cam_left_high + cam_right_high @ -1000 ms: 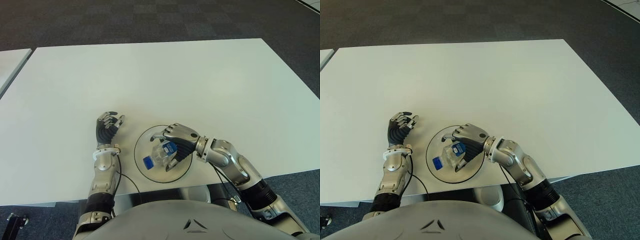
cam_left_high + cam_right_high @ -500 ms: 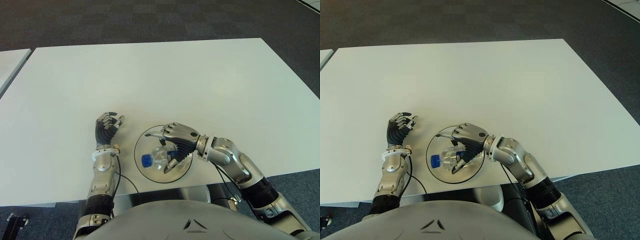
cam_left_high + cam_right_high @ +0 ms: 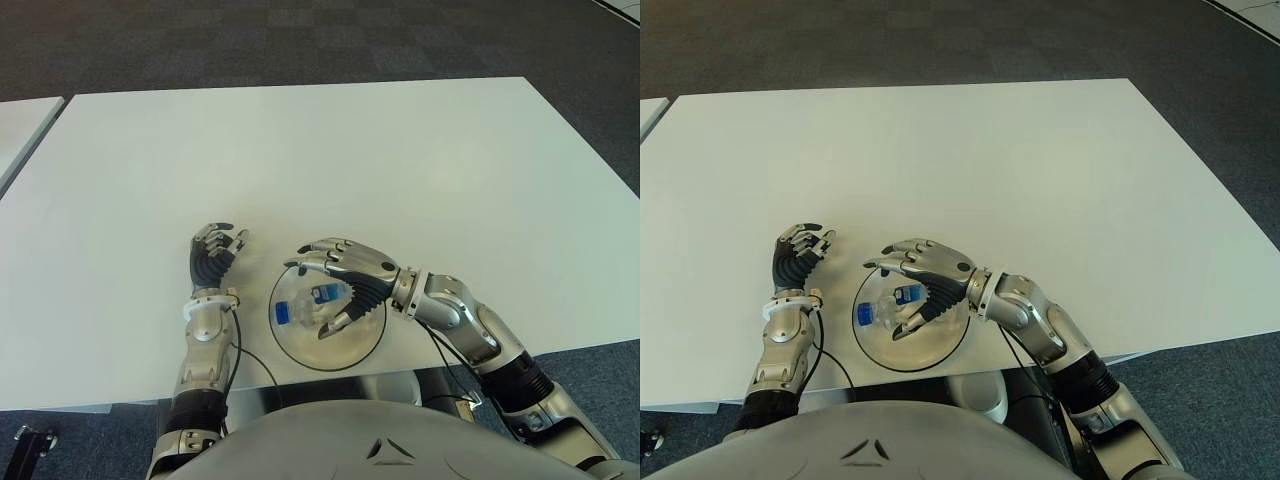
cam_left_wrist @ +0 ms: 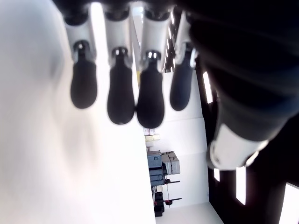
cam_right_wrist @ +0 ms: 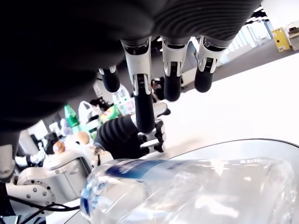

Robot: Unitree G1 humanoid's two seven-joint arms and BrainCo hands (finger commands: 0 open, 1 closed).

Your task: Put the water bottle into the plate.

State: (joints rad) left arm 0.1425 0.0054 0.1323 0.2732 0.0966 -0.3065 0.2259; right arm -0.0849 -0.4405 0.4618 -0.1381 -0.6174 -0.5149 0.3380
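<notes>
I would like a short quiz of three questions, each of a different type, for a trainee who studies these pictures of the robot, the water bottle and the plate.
1. True or false: the water bottle lies on its side inside the plate.
2. Multiple choice: the right hand is
A. clamped around the bottle
B. open above the bottle, fingers spread
C. flat on the table, far from the plate
3. Fill in: the left hand shows to the ____ of the plate in the eye views.

Key:
1. True.
2. B. The right wrist view shows the fingers extended above the bottle, not closed around it.
3. Left.
</notes>
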